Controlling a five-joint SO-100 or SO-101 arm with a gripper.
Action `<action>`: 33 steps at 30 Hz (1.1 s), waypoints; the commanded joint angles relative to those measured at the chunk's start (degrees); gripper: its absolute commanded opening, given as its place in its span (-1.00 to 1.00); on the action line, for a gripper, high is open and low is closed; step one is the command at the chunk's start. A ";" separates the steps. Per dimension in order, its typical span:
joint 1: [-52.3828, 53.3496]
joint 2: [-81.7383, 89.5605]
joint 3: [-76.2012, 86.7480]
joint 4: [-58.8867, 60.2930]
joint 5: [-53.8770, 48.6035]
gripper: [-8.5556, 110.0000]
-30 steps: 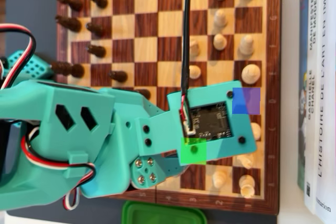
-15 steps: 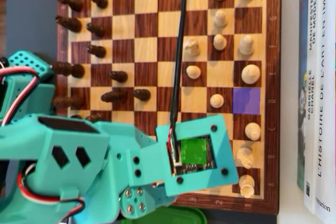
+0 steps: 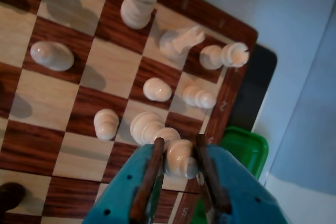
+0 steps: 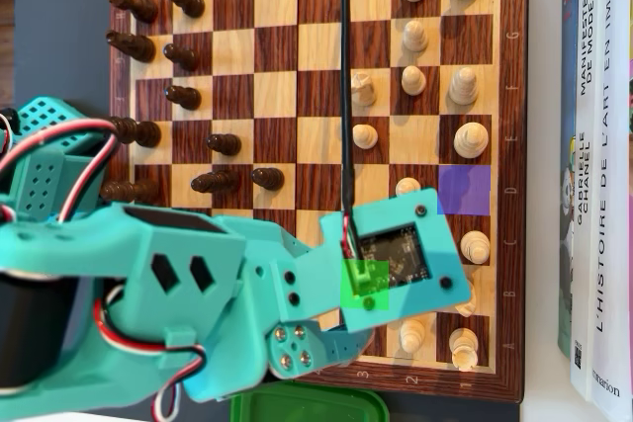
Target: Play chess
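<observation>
In the wrist view my gripper (image 3: 179, 140) reaches in from the bottom edge. Its brown pads (image 3: 202, 153) press both sides of a white chess piece (image 3: 181, 160) near the board's numbered rim. Other white pieces (image 3: 157, 89) stand just beyond it. In the overhead view the wooden chessboard (image 4: 247, 7) holds dark pieces (image 4: 183, 96) on the left and white pieces (image 4: 413, 79) on the right. My teal wrist plate (image 4: 401, 254) covers the jaws and the held piece at the lower right. One square (image 4: 465, 190) is tinted purple, and a green patch (image 4: 364, 284) shows on the wrist.
A green lidded box (image 4: 307, 405) sits just below the board's lower edge, also seen in the wrist view as a green box (image 3: 239, 150). Books (image 4: 593, 165) stand along the right side. A black cable (image 4: 346, 86) runs across the board to the wrist.
The wrist dipped toward the board's lower edge half a second ago and has since moved up and to the right. The white pawn beside the purple square is partly uncovered.
</observation>
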 commanded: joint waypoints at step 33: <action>1.49 0.70 9.84 -8.96 -5.19 -0.85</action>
